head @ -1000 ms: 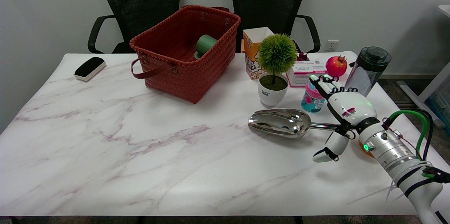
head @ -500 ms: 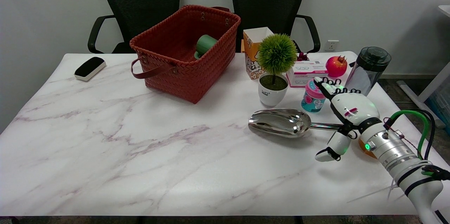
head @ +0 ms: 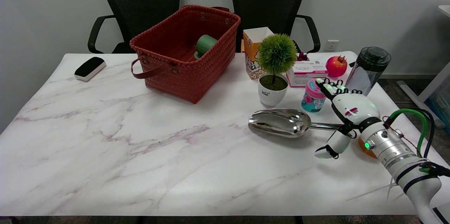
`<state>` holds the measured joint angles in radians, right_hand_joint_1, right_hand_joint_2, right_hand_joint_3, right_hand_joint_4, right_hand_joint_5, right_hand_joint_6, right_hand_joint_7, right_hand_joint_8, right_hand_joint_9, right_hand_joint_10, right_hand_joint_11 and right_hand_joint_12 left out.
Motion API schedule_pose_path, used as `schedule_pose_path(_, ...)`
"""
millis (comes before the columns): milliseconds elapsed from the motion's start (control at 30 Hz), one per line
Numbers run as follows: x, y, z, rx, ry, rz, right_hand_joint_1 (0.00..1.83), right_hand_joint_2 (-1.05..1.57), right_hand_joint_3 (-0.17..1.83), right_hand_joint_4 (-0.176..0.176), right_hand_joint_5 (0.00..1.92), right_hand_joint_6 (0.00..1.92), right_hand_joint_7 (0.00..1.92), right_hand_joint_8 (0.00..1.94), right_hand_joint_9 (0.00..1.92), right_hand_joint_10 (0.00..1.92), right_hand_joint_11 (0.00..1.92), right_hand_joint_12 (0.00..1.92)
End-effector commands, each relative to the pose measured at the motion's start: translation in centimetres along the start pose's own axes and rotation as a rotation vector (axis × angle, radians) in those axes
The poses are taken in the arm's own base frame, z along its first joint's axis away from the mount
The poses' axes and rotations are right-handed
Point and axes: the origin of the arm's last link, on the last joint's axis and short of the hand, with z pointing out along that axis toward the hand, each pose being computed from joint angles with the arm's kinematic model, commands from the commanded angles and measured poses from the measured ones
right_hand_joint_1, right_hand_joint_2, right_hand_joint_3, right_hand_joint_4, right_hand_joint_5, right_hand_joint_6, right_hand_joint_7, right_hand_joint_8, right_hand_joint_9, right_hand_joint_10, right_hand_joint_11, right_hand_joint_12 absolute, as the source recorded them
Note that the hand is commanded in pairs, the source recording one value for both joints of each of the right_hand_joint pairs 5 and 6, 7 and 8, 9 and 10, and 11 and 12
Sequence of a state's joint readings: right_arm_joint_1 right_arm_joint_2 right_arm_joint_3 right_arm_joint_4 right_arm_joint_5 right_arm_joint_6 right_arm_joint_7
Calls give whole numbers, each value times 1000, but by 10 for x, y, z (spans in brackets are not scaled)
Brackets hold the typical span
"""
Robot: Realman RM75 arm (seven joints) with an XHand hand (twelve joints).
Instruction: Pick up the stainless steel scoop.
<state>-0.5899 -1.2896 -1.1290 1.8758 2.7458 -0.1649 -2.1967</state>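
Head view shows the right hand [head: 346, 113] spread wide, holding nothing. Its palm hangs over the thin handle of the scoop [head: 281, 122], whose bowl lies beyond the thumb. That shiny handle might slip; fingers could bump the pink cup [head: 313, 96].

shiny silver scoop [head: 280, 122], red-brown woven basket [head: 211, 65]

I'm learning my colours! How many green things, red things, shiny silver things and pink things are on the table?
Green: 2, the green mug in the basket and the round green plant in its white pot.
Red: 2, the red woven basket and the red pomegranate.
Silver: 1, the stainless steel scoop.
Pink: 2, the pink-lidded cup and the pink-and-white box.
Total: 7.
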Motion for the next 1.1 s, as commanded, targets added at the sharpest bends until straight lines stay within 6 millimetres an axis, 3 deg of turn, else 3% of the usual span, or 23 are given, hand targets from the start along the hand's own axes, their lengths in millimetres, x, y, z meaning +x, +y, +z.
schedule_pose_path(33,-3,1,3,-19,-23,1,1093,-264,763,0,87,87,361,361,220,220,764,764)
schedule_pose_path(367,-8,2,-1,-27,-40,5,1089,-272,836,0,146,146,605,605,468,468,910,910)
schedule_pose_path(867,-17,1,-3,-42,-79,20,1082,-264,802,0,179,179,633,633,545,545,986,986)
schedule_pose_path(1100,-16,-1,-1,-34,-79,23,1086,-263,796,0,243,243,646,646,708,708,1071,1071)
